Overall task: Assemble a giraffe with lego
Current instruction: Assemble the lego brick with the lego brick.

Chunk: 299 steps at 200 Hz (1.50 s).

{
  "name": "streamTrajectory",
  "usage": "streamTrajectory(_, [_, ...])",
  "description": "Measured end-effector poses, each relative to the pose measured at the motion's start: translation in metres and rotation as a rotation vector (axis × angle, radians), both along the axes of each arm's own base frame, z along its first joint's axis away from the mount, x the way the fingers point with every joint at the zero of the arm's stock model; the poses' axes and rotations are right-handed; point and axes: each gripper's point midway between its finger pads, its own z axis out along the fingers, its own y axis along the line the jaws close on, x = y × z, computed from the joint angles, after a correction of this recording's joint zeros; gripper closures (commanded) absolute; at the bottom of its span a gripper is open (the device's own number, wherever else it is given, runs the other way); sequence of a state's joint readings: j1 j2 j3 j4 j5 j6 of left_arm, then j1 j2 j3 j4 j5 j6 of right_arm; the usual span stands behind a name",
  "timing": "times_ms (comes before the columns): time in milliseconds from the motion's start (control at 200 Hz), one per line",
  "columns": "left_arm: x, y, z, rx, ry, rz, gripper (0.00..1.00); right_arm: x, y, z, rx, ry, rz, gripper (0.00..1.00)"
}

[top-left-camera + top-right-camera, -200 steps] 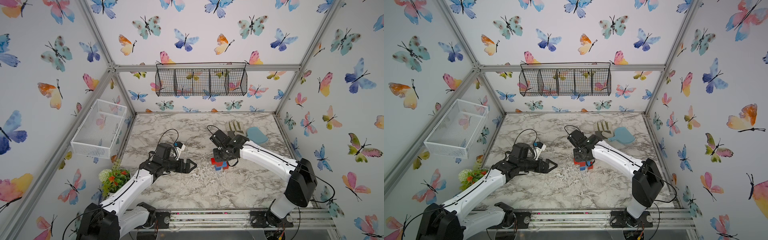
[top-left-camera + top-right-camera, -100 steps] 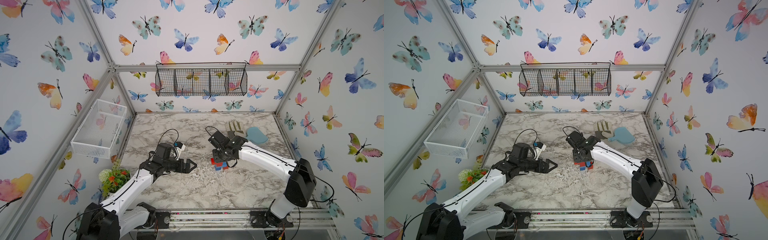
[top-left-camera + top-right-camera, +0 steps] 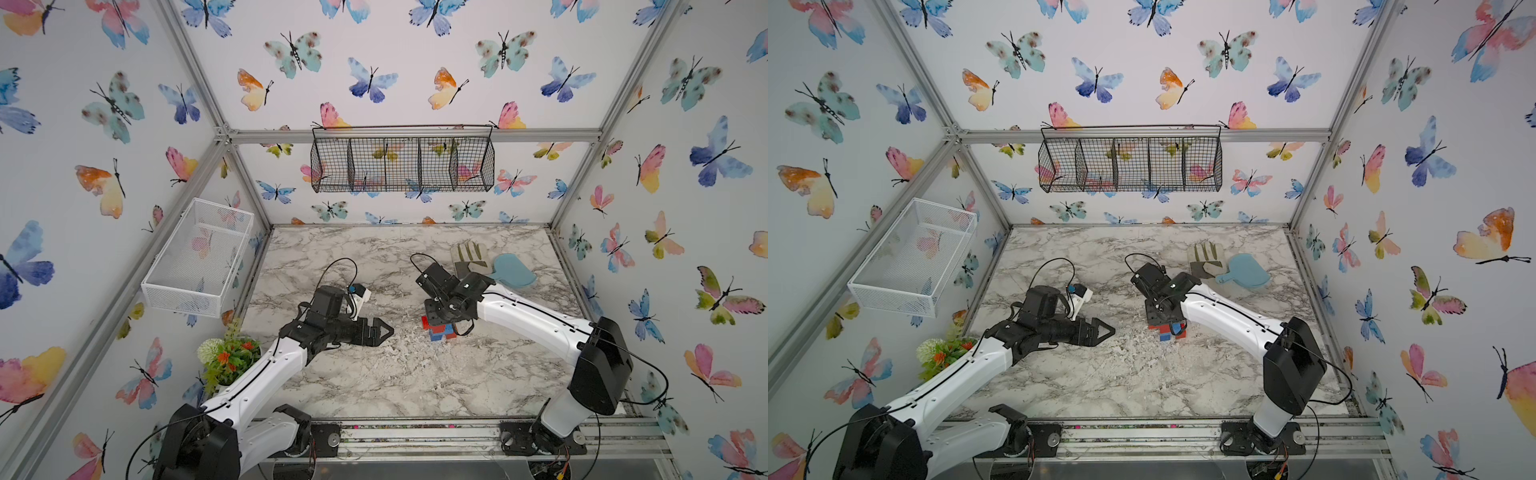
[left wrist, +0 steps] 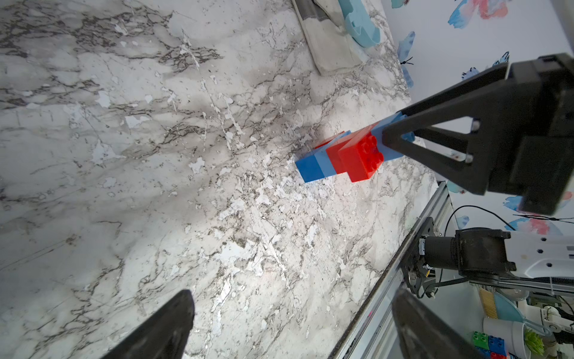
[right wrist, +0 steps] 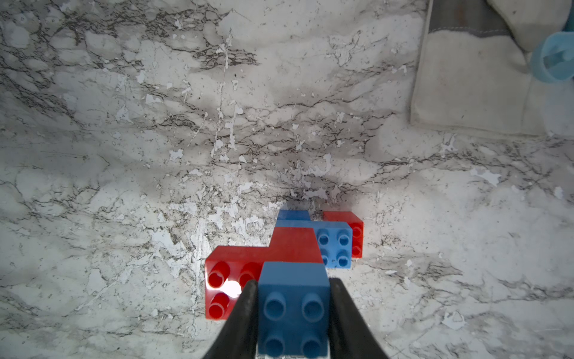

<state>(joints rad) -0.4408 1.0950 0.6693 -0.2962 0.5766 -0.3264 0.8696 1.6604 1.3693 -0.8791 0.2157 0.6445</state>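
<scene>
The giraffe (image 3: 439, 331) was seen in both top views (image 3: 1169, 331) standing upright on the marble table (image 3: 374, 374), right of centre and largely hidden from above. It was built of red and blue studded bricks. A small blue leg (image 5: 293, 214) and a small red leg (image 5: 357, 236) stood at the base, and a long blue body (image 5: 334, 247) was laid across them. A red neck (image 5: 295, 245) rose from one end and a long red head (image 5: 223, 279) jutted out sideways. The top blue brick (image 5: 293, 310) was clamped between the fingers of the right gripper (image 5: 293, 284).
</scene>
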Motion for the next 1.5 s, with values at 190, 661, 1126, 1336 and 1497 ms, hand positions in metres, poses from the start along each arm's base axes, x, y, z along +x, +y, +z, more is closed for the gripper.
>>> streamTrajectory(190, [0.0,0.0,0.0,0.0,0.0,0.0,0.02,0.0,0.0,0.001,0.023,-0.016,-0.009,0.72])
streamTrajectory(661, [0.0,0.0,0.0,0.0,0.0,0.0,0.02,0.002,-0.002,0.007,0.03,-0.028,-0.039,0.59])
streamTrajectory(1126, [0.0,0.0,0.0,0.001,0.0,0.001,0.02,0.005,0.001,0.015,0.037,-0.039,-0.045,0.33])
streamTrajectory(1336, [0.0,0.0,0.0,0.001,0.0,0.001,0.02,-0.003,-0.009,0.029,0.079,-0.089,-0.022,0.28])
streamTrajectory(1497, [-0.001,-0.001,0.0,0.001,0.001,-0.003,0.02,-0.017,-0.025,0.03,0.099,-0.119,0.014,0.26])
